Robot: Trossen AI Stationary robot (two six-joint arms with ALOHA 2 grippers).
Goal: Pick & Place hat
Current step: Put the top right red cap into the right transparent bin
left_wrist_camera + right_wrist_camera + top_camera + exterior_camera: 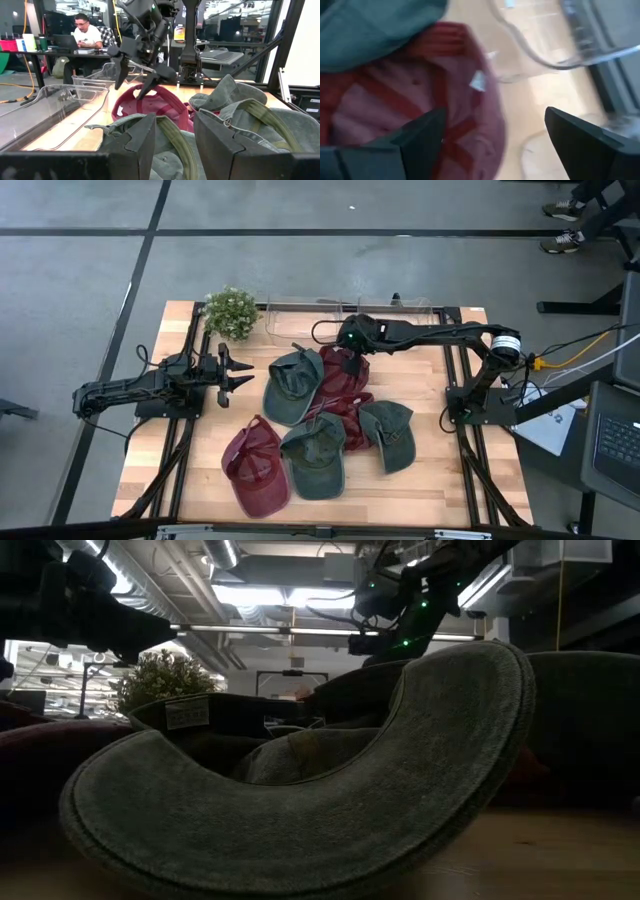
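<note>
Caps are lying heaped at the middle of the surface (420, 480): green and maroon ones overlapping. The right end effector (134, 80) is hanging above the far maroon cap (345, 380), jaws spread wide, pinching nothing; that cap is lying crown down, hollow upward, beside the clear bin (300, 315) at the far edge. The left end effector (228, 372) is waiting at the left, jaws partly apart, holding nothing. Judgement: the cap is looking light and soft, its crown fabric likely collapsing under a pinch, its brim stiffer. The upturned rim of the crown, or the brim edge, is appearing the soundest place for a hold; neighbouring caps may drag along.
</note>
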